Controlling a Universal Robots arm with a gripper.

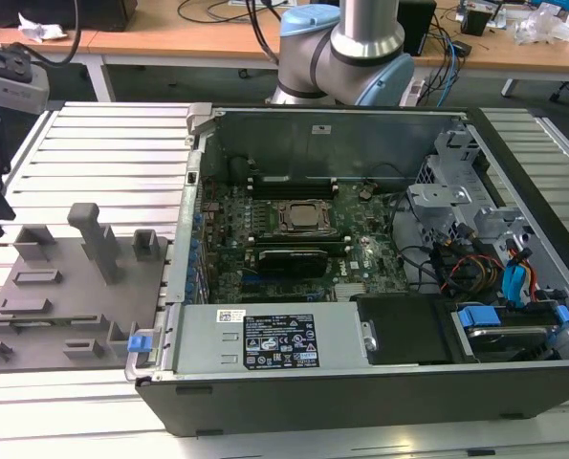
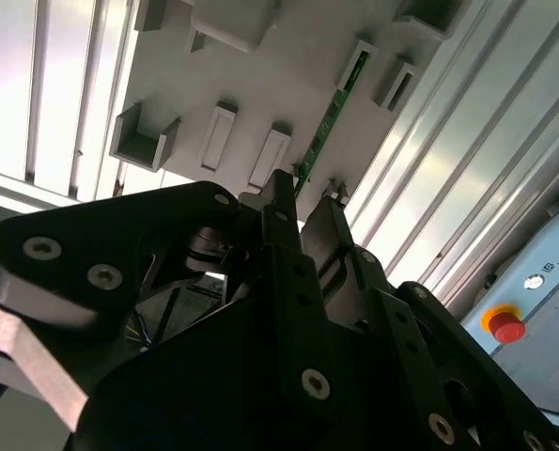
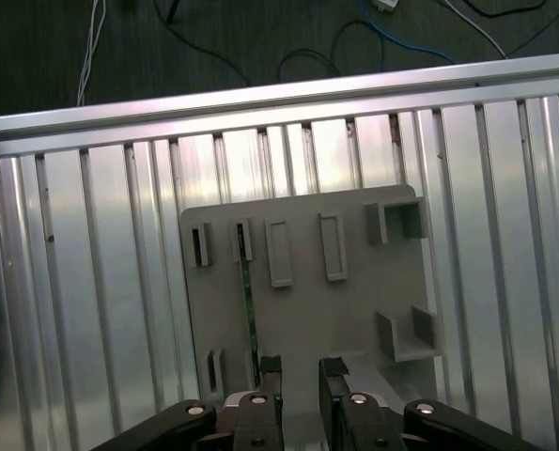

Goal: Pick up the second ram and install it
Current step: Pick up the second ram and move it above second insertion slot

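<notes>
Currently, the gripper (image 3: 300,366) is held over the grey tray (image 3: 354,315), fingers slightly parted and empty; the second ram (image 3: 249,310) is slotted there. A printed label (image 1: 282,341) is fixed inside the computer case (image 1: 361,406).

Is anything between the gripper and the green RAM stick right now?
Nothing visible blocks it. The open black gripper hangs above the grey plastic tray, and the thin green circuit-board stick sits exposed on the tray close by, with no block or cable across it.
</notes>
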